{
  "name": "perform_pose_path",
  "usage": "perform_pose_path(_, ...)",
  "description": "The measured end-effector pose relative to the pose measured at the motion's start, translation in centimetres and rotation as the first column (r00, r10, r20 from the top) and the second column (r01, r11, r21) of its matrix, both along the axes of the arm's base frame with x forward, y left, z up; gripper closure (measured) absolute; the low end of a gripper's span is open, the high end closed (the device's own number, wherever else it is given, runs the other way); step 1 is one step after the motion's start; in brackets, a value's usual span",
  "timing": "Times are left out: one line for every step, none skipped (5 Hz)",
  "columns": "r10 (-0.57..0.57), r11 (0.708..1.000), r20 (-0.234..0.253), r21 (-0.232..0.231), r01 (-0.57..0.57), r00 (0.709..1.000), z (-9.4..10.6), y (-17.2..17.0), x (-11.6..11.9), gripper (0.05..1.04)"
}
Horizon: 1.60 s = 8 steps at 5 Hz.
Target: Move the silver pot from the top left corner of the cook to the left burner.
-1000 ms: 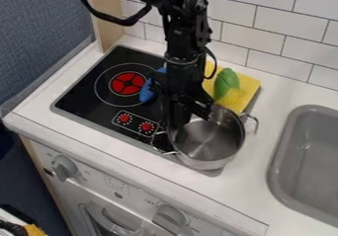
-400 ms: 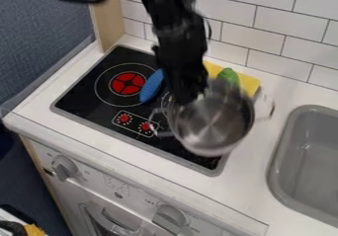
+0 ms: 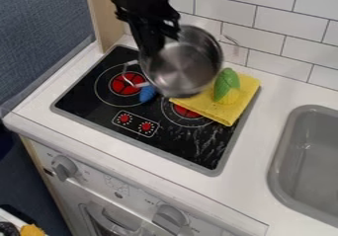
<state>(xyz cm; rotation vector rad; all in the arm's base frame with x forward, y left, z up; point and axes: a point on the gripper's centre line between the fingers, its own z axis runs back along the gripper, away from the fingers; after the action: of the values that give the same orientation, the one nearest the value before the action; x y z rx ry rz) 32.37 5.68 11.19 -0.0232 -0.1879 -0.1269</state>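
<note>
The gripper (image 3: 153, 51) is clamped on the far-left side of the pot (image 3: 186, 66), holding it up above the back of the stove (image 3: 86, 94), tilted so its inside shows. The pot is up and to the right of the left burner (image 3: 125, 85), partly covering a blue toy (image 3: 147, 93). A yellow cloth (image 3: 228, 112) overlaps the right burner (image 3: 188, 112), with a green and yellow toy (image 3: 226, 86) on it

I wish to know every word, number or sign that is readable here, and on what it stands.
Nothing is readable, so I quote nothing.
Oven front: small marks near the grey knobs, too small to read.
Stove top: small marks around the red knobs, also too small.
</note>
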Motion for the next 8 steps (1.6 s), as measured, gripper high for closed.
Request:
perform_pose_path(0.150,0.988,-0.046,0.045,-0.148,0.988,-1.4,5.0,1.5,1.012)
perform_pose_path(0.201,0.978,-0.063,0.064,-0.197,0.977,-2.5,7.4,2.3,1.012)
perform_pose_path(0.211,0.976,-0.109,0.081,-0.203,0.972,-4.1,8.4,2.8,1.012)
perform_pose_path(0.218,0.974,-0.139,0.098,-0.206,0.966,-4.9,9.2,2.8,1.012)
perform_pose_path(0.213,0.973,-0.157,0.125,-0.194,0.964,-5.5,9.9,3.2,1.012)
perform_pose_path(0.231,0.969,-0.166,0.131,-0.211,0.959,-5.8,11.0,3.4,1.012)
perform_pose_path(0.263,0.961,-0.182,0.131,-0.242,0.947,-6.6,12.1,3.1,1.012)
perform_pose_path(0.257,0.963,-0.179,0.132,-0.235,0.950,-6.5,12.1,3.3,1.012)
